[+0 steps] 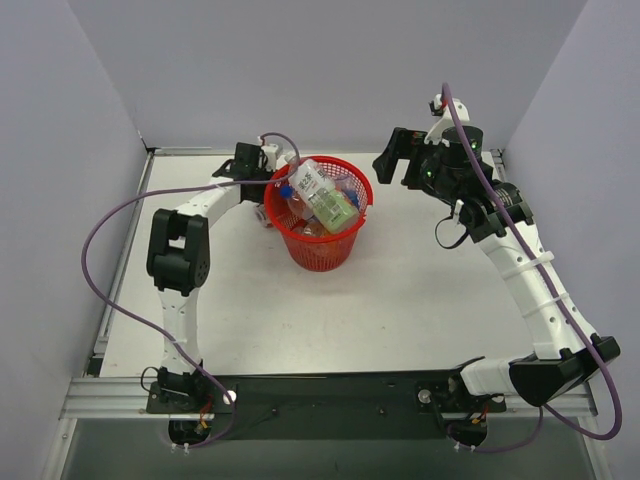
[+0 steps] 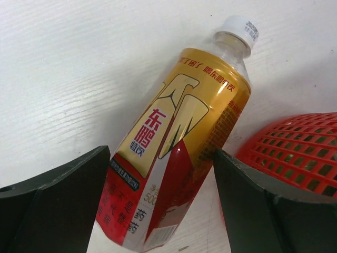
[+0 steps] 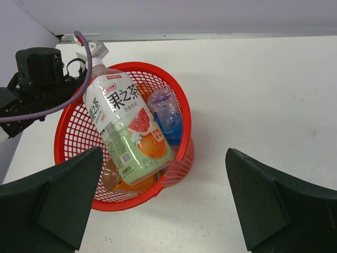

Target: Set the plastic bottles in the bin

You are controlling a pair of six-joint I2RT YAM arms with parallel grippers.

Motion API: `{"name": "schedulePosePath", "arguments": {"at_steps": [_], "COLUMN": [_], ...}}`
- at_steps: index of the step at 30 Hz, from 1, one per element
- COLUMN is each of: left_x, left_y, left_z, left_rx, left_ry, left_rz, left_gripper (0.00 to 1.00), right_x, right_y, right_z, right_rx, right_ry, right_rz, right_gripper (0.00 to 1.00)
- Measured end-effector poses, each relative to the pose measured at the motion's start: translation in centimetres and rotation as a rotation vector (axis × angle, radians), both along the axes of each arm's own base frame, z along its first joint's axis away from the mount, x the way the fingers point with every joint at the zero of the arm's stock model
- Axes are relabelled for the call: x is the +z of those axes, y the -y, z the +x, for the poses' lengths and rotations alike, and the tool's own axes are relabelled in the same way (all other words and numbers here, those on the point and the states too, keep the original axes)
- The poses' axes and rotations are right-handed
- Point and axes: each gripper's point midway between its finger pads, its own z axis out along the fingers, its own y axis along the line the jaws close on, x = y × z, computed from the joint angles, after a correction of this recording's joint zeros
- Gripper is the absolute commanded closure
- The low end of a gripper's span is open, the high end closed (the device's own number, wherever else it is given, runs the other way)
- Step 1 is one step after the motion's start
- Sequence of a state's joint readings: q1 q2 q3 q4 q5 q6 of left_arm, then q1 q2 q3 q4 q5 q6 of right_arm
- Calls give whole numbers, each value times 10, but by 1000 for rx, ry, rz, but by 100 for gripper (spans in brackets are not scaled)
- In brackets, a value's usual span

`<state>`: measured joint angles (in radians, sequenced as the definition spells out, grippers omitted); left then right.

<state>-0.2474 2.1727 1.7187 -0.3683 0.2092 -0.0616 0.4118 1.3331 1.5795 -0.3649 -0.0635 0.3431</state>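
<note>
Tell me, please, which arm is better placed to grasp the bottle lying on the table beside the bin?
The left arm: its jaws straddle the gold-labelled bottle on the table next to the bin. The right arm is raised on the bin's other side, jaws open and empty.

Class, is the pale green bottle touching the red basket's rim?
Touching. Right wrist view: the pale green bottle lies across the red basket, base resting on its rim.

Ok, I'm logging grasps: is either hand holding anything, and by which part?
The right hand is open and empty. The left hand straddles the lower body of the gold-labelled bottle; whether it grips it cannot be told.
</note>
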Motion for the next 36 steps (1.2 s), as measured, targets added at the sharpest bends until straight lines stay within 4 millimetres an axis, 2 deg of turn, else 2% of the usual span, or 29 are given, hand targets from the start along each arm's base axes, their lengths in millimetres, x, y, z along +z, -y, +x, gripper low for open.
{"name": "schedulePosePath", "arguments": {"at_steps": [4,9,12,15,16,20,24,27,29,32,36], "left_x": [-5,-19,-25,-26,-26,-21,-13,12,39,91,163], "left_y": [2,-11,-18,-21,-22,-29,-46,-61,-70,-82,-85], "left_z": [-5,-15,-20,-20,-20,-26,-38,-41,-41,-43,-51], "left_rx": [9,44,67,86,93,126,186,240,278,335,389], "left_ry": [-7,-55,-84,-86,-87,-94,-113,-86,-42,44,176], "left_rz": [54,108,129,134,133,132,160,172,172,152,65], "left_gripper": [14,18,28,50,61,75,78,78,78,78,78], "right_x": [-1,-1,-1,-2,-2,-3,-3,-2,-2,-2,-2], "right_y": [-1,0,-1,0,0,-1,-1,-2,-2,-2,-3], "right_z": [-1,-1,-1,-1,-1,-2,-3,-5,-6,-6,-7], "right_rx": [5,5,6,6,5,7,9,8,7,6,9], "right_ry": [-3,-7,-7,-7,-8,-14,-17,-19,-23,-26,-31], "right_rz": [0,-1,-1,-1,-1,-2,7,16,20,23,31], "right_gripper": [5,5,5,5,5,5,5,5,5,5,6]}}
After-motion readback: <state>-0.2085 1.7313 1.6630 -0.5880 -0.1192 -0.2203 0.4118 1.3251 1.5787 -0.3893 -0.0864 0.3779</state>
